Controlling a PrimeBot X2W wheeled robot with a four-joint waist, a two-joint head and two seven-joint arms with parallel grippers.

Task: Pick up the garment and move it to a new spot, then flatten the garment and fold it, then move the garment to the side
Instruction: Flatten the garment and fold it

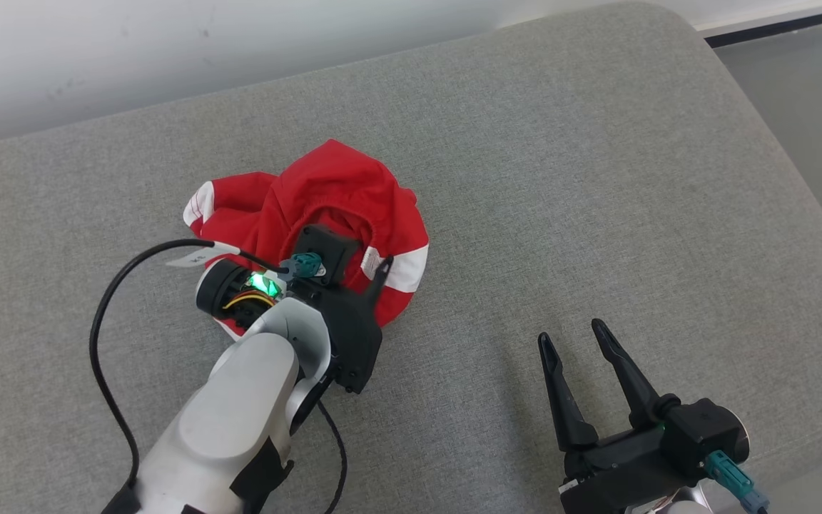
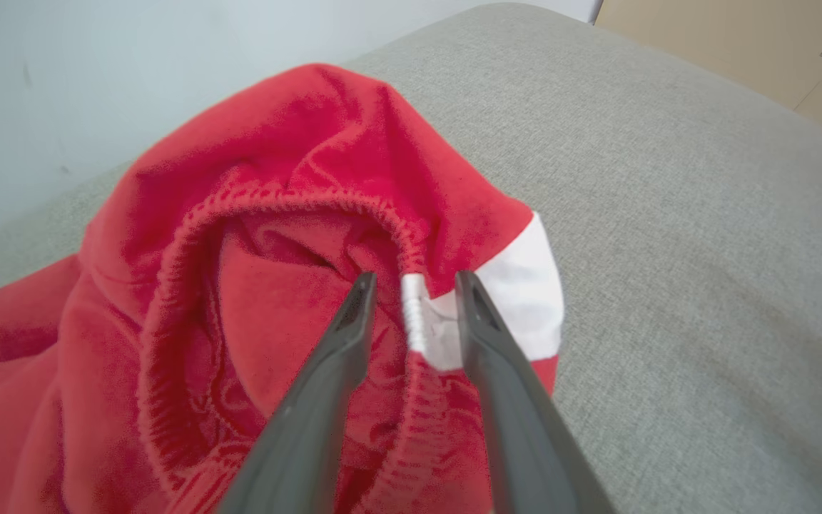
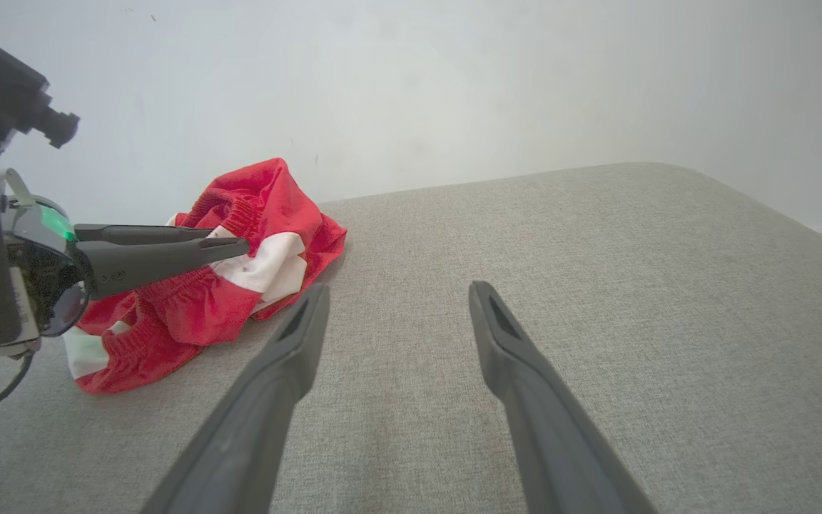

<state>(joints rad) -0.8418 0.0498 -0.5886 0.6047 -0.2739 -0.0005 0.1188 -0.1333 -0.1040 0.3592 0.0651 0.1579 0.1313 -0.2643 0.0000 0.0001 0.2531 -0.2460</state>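
Left claw (image 2: pixel 414 282) straddles the waistband (image 2: pixel 413 325) of the red garment (image 2: pixel 275 178). Its fingers (image 2: pixel 354 321) are apart, one inside the waist opening and one outside against a white stripe (image 2: pixel 525 285). The band sits between them, not yet pinched. The garment lies crumpled in a heap on the grey cushion (image 1: pixel 596 178), left of middle in the head view, near the white wall (image 1: pixel 168 57) behind. A black cable (image 1: pixel 93 328) loops from the left arm (image 1: pixel 240 414) over the cushion. Well to the right, the right claw (image 1: pixel 571 332) hovers wide open and empty above the cushion, apart from the garment.
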